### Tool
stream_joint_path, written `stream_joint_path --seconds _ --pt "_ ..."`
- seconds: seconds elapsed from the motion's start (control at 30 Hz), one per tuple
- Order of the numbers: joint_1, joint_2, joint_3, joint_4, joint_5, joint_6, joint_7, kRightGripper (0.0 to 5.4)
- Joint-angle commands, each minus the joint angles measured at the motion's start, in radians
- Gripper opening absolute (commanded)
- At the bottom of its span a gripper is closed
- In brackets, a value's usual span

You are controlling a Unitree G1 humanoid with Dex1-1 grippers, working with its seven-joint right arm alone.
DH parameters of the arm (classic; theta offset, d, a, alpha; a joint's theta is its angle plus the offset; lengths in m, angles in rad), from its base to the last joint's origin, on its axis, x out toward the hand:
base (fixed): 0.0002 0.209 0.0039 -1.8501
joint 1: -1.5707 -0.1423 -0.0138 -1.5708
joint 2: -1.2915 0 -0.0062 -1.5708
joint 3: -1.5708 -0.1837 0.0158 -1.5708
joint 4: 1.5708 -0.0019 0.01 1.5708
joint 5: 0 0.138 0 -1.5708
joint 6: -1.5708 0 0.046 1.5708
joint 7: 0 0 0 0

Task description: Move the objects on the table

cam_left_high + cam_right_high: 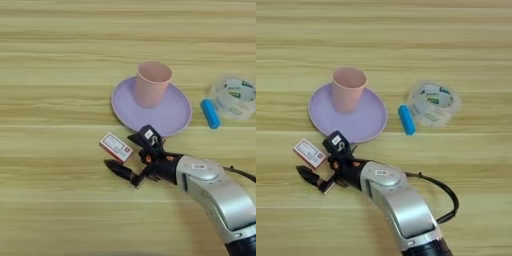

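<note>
Right arm [401, 210] sits nearest, reaching left. Gripper [131, 155] fingers are spread wide, straddling the packet's [116, 147] right end, nothing pinched yet. Plate [172, 112] lies just beyond the gripper, cup [152, 82] upright on it. Looks like the reach-to-grasp step: next, close squarely across the packet. It lies flat on the table [50, 210], long axis running from far-left to near-right.
</note>
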Motion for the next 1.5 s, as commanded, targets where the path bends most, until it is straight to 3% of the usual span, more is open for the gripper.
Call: stream_joint_path --seconds 0.03,0.33,1.03,1.27,1.37,1.5 --pt "-0.031 -0.007 0.008 -0.014 -0.008 -0.023 -0.01 5.37" --pt "-0.031 -0.011 0.016 -0.011 -0.005 -0.022 -0.003 5.28" --pt "-0.043 -0.002 0.018 0.011 -0.002 -0.035 -0.007 2.58" --pt "-0.04 -0.002 0.01 0.005 0.003 -0.037 -0.009 2.11" --pt "-0.038 -0.013 -0.019 -0.025 0.014 -0.037 -0.013 2.11" --pt "-0.039 -0.035 -0.119 -0.096 0.055 -0.024 -0.023 2.11"
